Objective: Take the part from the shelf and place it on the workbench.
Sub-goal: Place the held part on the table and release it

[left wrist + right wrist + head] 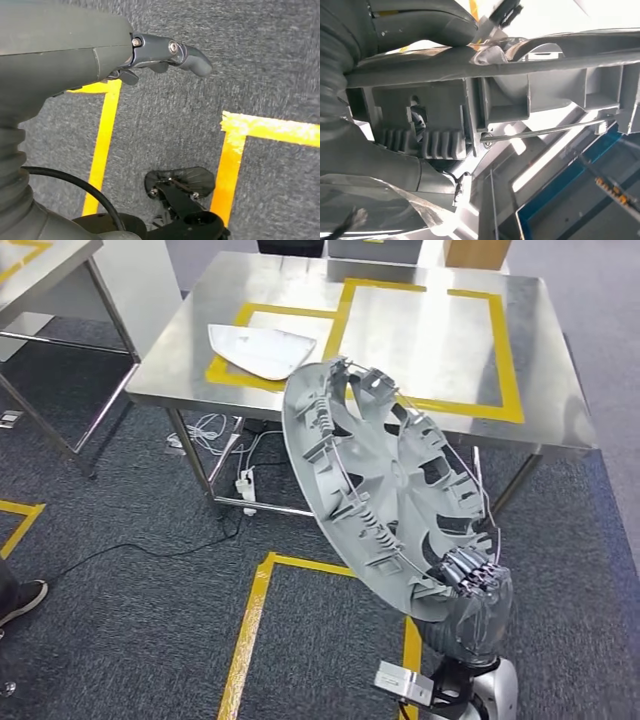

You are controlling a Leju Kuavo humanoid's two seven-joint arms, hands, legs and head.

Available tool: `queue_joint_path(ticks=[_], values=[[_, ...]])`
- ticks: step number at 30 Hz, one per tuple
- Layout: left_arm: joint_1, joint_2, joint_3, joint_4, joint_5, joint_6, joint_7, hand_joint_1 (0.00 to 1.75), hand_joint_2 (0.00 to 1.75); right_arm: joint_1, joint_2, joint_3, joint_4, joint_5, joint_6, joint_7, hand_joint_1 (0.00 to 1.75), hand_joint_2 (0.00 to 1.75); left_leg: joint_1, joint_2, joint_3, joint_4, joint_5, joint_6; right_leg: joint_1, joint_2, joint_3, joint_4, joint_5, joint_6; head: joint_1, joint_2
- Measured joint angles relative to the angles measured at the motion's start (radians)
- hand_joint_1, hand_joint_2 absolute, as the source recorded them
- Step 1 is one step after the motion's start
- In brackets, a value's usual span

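The left hand (113, 55) hangs over grey carpet (264, 65), its grey cover broad and a dark finger (188, 56) stretched out straight with nothing in its hold. Yellow tape lines (103, 135) run across the carpet under it, one bending at a corner (232, 127). A black cable (68, 180) curves beside the ribbed wrist.

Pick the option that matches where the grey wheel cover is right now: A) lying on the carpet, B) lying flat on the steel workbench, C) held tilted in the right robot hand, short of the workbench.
C: the right robot hand grips the wheel cover by its rim, tilted above the carpet, short of the workbench.
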Motion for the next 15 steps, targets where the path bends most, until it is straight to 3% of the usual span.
queue_joint_path(ticks=[2,4,6,7,8,9,10,13,15], values=[[-0.001,0.000,0.001,0.000,-0.001,0.000,0.000,0.00,1.75,0.001,-0.001,0.002,0.000,-0.001,0.000,0.001,1.75,1.75,-0.001,0.019,0.004,0.000,-0.005,-0.008,-0.001,0.023,0.000,-0.004,0.004,-0.008,0.000,0.000],[-0.002,0.000,0.002,0.000,-0.002,0.000,0.000,0.00,1.75,0.002,-0.002,0.004,0.000,-0.002,0.000,0.003,1.75,1.75,0.003,-0.003,-0.002,0.028,-0.030,-0.019,-0.007,0.045,0.001,-0.008,0.008,-0.018,-0.003,0.000],[-0.001,0.001,0.005,0.000,-0.003,0.000,0.000,0.00,1.75,0.002,-0.002,0.006,0.000,-0.001,0.000,0.005,1.75,1.75,0.009,-0.043,-0.046,0.135,-0.091,-0.028,-0.011,0.066,0.002,-0.009,0.010,-0.026,-0.006,0.000],[0.000,0.001,0.006,0.000,-0.004,0.000,0.000,0.00,1.75,0.002,-0.002,0.007,0.000,0.002,0.000,0.003,1.75,1.75,0.011,-0.052,-0.078,0.204,-0.121,-0.031,-0.011,0.077,0.003,-0.009,0.011,-0.028,-0.006,0.000],[0.002,0.001,0.007,0.000,-0.005,0.000,0.000,0.00,1.75,0.003,-0.002,0.007,0.000,0.009,0.000,-0.002,1.75,1.75,0.012,-0.055,-0.104,0.259,-0.137,-0.033,-0.011,0.087,0.003,-0.009,0.011,-0.029,-0.006,0.000],[0.002,0.001,0.008,0.000,-0.007,0.000,0.000,0.00,1.75,0.003,-0.002,0.006,0.000,0.019,0.000,-0.008,1.75,1.75,0.013,-0.055,-0.117,0.282,-0.134,-0.034,-0.011,0.097,0.005,-0.009,0.010,-0.029,-0.006,0.000],[0.002,0.002,0.009,0.000,-0.009,0.001,0.000,0.00,1.75,0.004,-0.002,0.004,0.000,0.031,0.000,-0.016,1.75,1.75,0.014,-0.055,-0.113,0.266,-0.110,-0.033,-0.011,0.105,0.007,-0.009,0.010,-0.029,-0.006,0.000],[-0.001,0.004,0.013,0.000,-0.011,0.005,-0.002,0.00,1.75,0.005,-0.002,-0.001,0.000,0.053,0.000,-0.030,1.75,1.75,0.016,-0.061,-0.038,0.079,-0.006,-0.029,-0.010,0.120,0.015,-0.007,0.005,-0.022,-0.006,0.000],[-0.004,0.003,0.015,0.000,-0.012,0.006,-0.004,0.00,1.75,0.005,-0.002,-0.003,0.000,0.055,0.000,-0.032,1.75,1.75,0.014,-0.068,-0.012,0.013,0.009,-0.023,-0.007,0.122,0.012,-0.005,0.003,-0.012,-0.005,0.000]])
